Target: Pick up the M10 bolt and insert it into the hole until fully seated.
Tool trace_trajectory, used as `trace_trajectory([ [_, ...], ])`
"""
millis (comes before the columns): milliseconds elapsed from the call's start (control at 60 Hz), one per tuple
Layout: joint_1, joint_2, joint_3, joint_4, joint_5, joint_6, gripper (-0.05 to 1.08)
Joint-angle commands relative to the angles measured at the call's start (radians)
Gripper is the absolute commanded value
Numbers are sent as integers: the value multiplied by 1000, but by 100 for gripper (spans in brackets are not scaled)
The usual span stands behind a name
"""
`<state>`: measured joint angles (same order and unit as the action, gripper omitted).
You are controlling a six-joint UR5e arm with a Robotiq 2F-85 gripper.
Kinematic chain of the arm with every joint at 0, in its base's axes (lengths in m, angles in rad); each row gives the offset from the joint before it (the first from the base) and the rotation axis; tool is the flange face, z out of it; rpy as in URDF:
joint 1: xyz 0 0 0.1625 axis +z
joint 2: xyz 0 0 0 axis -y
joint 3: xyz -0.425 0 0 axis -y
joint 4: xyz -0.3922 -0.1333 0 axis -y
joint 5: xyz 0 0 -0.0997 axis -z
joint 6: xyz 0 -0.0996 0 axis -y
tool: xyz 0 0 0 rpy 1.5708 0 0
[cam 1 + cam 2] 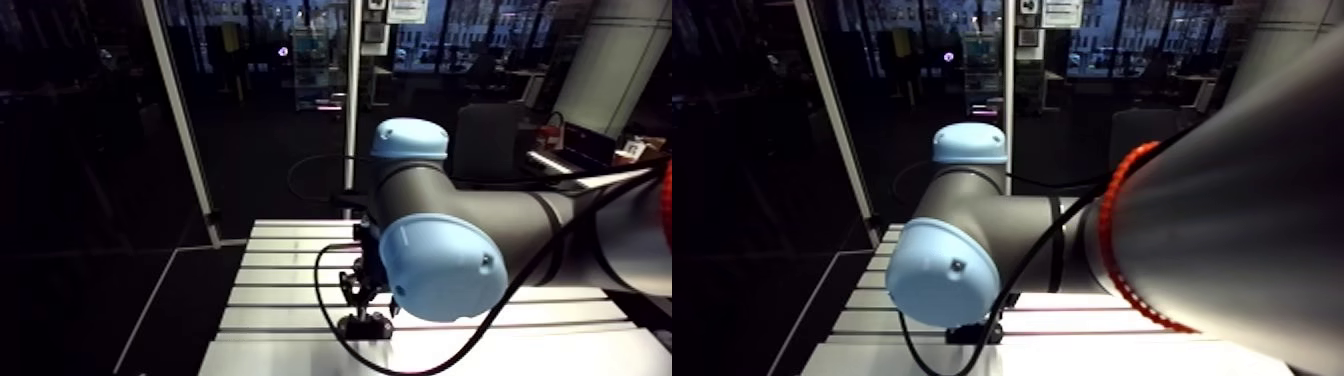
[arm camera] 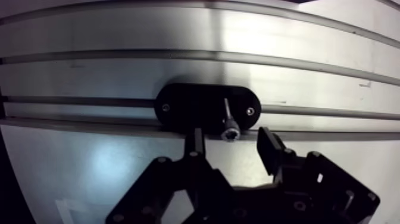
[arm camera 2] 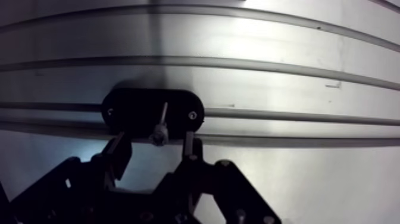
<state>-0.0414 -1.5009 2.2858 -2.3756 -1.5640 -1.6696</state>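
Gripper (image 2: 233, 147) open, fingers flanking bolt head without contact | M10 bolt (image 2: 228, 119) on black oval plate (image 2: 190, 110), seating depth not discernible | plate lies across a desk (image 2: 119, 71) slot; flat desk surface extends around its edges

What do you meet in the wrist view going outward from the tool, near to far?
The tool, open → bolt, its head end nearest the tool → black plate → long grooves of the table beyond.
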Motion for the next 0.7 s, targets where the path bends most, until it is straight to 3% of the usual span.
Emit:
trace_trajectory([
  [17,0,3,1,0,-1,1,44],
  [700,-2,11,1,0,-1,1,50],
])
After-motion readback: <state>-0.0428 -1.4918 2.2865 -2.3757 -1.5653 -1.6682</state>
